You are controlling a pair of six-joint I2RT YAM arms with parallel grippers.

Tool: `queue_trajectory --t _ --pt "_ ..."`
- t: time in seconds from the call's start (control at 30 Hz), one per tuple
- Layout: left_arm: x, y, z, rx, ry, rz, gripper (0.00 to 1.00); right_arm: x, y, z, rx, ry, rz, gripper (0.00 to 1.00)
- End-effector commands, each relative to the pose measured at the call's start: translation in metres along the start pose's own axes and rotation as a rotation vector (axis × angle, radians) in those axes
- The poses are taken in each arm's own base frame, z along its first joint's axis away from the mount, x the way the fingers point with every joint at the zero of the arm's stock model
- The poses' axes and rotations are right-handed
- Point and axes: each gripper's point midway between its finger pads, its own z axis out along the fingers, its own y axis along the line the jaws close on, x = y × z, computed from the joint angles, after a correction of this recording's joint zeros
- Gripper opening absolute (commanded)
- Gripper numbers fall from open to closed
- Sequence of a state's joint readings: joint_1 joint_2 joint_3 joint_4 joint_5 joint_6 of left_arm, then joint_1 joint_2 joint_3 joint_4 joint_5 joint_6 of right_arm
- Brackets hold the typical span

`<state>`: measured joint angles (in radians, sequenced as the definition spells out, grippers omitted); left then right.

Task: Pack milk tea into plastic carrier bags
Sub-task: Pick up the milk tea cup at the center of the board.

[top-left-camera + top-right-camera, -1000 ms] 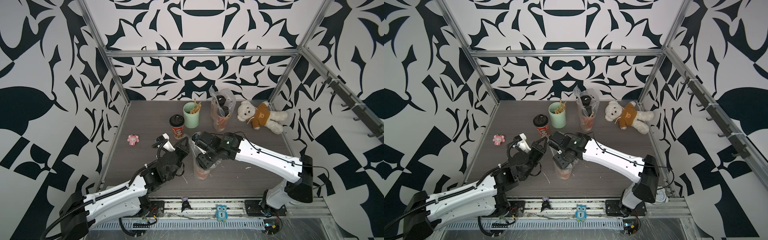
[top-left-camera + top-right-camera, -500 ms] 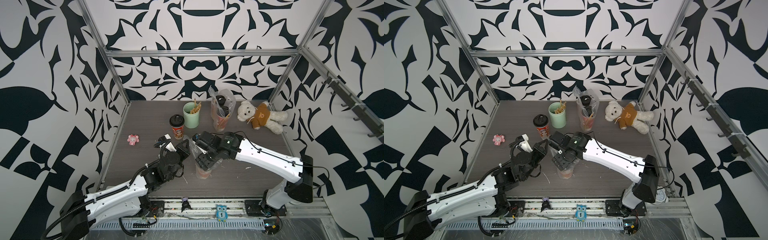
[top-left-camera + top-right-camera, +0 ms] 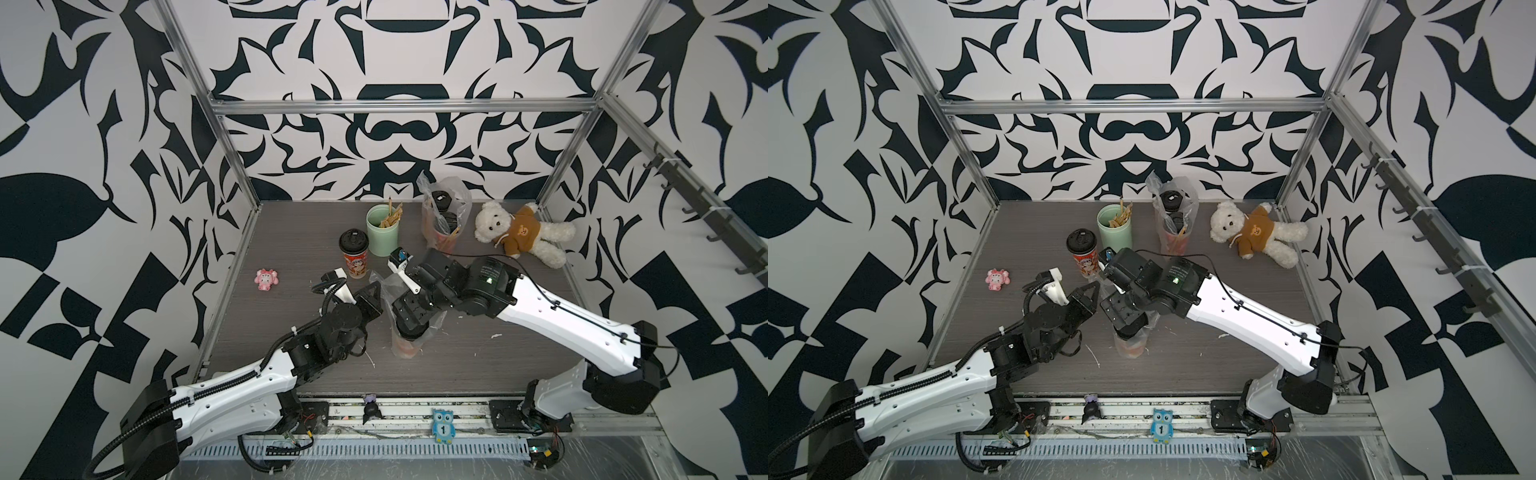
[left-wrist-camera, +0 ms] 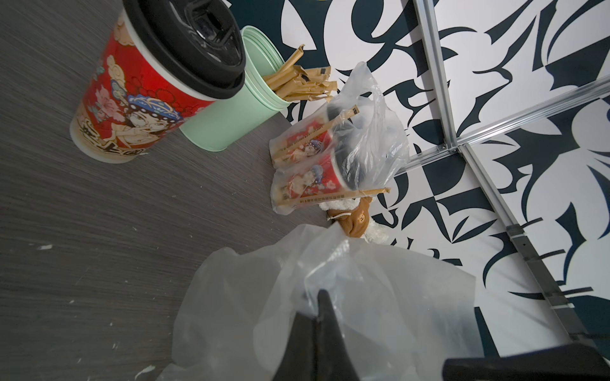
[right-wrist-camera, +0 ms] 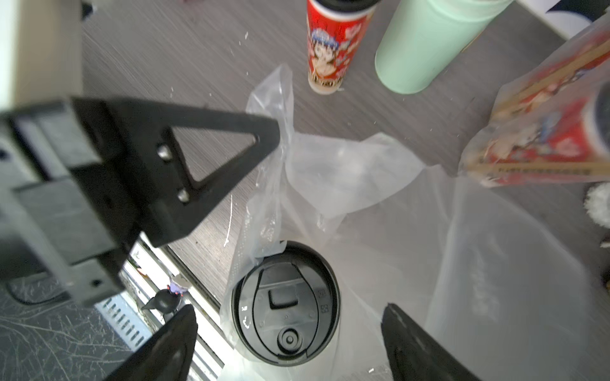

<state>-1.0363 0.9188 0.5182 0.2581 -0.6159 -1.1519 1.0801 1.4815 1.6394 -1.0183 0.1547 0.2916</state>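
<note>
R gripper [image 5: 289,306] hangs over the bagged cup [image 5: 285,298]. Its jaws are spread wide, one each side of the black lid. As far as the right wrist view shows they touch neither lid nor film, so nothing is held. That cup stands upright inside the front bag [image 5: 346,171], well nearer the robot bases than the mint-green cup [image 3: 382,230]. L gripper [image 4: 313,306] is pressed together on a fold of the front bag's rim, pinching film & holding the mouth up on that side.

Rear bag [image 3: 446,208] stands just beside the mint-green cup, on its right. It has two red cups [image 4: 313,179] inside plus paper-wrapped straws [image 4: 330,198] slid in alongside. Loose cup [image 3: 354,253] stands upright just beside the mint-green cup on its left, not in any bag. Can't tell if the two touch.

Progress, est.: 3 of 4 cups are bagged. Rear bag looks done. Front bag is half filled, w/ room beside the cup and no straw seen in it.

Left to do, prob.:
- Fetch the loose cup & lower it in next to the bagged cup while the rim is held open.
- Maybe add straws from the bundle [image 3: 390,216] in the mint-green cup.
- Release the film.

Further out, a teddy bear [image 3: 519,230] lies right of the mint-green cup, past the rear bag. A pink pig toy [image 3: 266,279] sits well off to its left. Neither is in play.
</note>
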Motion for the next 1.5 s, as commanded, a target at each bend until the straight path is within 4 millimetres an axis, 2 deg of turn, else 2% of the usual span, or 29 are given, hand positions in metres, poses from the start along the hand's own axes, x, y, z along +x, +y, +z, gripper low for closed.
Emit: queue_trajectory --t 0.0,0.13,0.37,0.47,0.7,0.8,0.97,1.1,1.47 --pt "0.002 -0.005 0.002 0.032 0.009 0.038 0.00 -0.039 -0.013 -0.027 0.040 -0.176 0.012 0.89" --pt "0.005 -0.008 0.002 0.061 0.020 0.076 0.00 -0.069 -0.029 -0.032 0.036 -0.276 0.053 0.83" --pt "0.007 -0.007 0.001 0.077 0.022 0.121 0.00 -0.130 -0.036 -0.021 0.015 -0.400 0.028 0.82" --pt "0.008 -0.005 0.000 0.081 0.021 0.124 0.00 -0.153 -0.034 -0.008 0.006 -0.416 0.003 0.83" --pt "0.007 0.006 -0.003 0.073 0.000 0.143 0.00 -0.195 -0.048 0.037 0.039 -0.396 -0.037 0.87" --pt "0.007 0.005 -0.002 0.079 -0.007 0.166 0.00 -0.206 -0.057 0.062 0.053 -0.361 -0.045 0.89" --pt "0.010 0.004 0.001 0.081 0.000 0.184 0.00 -0.213 -0.063 0.103 0.011 -0.301 -0.036 0.91" --pt "0.011 0.004 0.002 0.079 0.005 0.196 0.00 -0.220 -0.063 0.118 -0.030 -0.311 -0.032 0.93" --pt "0.012 0.005 0.002 0.077 0.009 0.220 0.00 -0.216 -0.050 0.154 -0.127 -0.289 -0.038 0.98"
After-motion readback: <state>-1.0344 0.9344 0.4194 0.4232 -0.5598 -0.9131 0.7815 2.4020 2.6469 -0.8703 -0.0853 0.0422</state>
